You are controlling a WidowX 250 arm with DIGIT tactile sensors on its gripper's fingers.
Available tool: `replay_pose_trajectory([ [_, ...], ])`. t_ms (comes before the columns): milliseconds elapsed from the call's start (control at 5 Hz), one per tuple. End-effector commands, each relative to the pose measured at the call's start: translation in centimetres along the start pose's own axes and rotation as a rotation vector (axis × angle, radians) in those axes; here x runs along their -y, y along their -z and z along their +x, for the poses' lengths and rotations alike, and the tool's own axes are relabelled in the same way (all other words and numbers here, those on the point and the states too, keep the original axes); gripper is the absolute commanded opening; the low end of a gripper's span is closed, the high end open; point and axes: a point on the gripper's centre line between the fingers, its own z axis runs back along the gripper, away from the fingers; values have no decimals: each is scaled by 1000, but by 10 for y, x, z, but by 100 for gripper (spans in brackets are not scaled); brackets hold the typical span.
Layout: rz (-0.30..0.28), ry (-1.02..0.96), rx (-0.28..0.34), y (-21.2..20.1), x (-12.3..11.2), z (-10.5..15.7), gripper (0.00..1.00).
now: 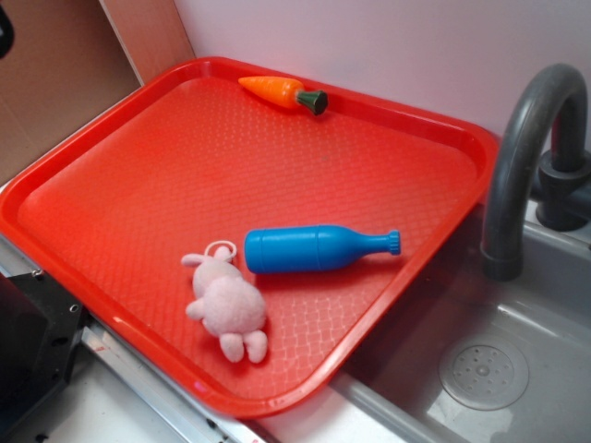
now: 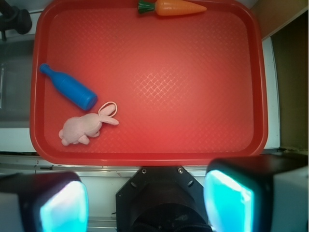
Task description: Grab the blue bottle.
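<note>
Bright blue smooth plastic bottle [image 1: 314, 249] [image 2: 70, 88] lies on its side on red textured plastic tray [image 1: 138, 166] [image 2: 193, 87], cap end twd grey curved faucet [image 1: 526, 148] and grey sink basin [image 1: 480, 369]. Pink plush bunny [image 1: 226, 305] [image 2: 84, 126] just beside bottle base — contact can't be confirmed. Orange plastic toy carrot w/ green top [image 1: 282, 92] [image 2: 171, 7] at far tray rim, well apart. Gripper [image 2: 145, 198] seen in wrist view only: fingers [image 2: 63, 208] spread wide, nothing between them, off the tray's near edge.
</note>
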Motion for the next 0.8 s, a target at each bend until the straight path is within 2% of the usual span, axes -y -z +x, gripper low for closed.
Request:
replay_pose_trajectory([
  [0, 0, 0, 0, 0, 0, 0, 100],
  [200, -14, 106, 39, 10, 10, 13, 100],
  [400, 9, 333, 69, 20, 24, 31, 100],
  [600, -11, 497, 103, 37, 53, 53, 100],
])
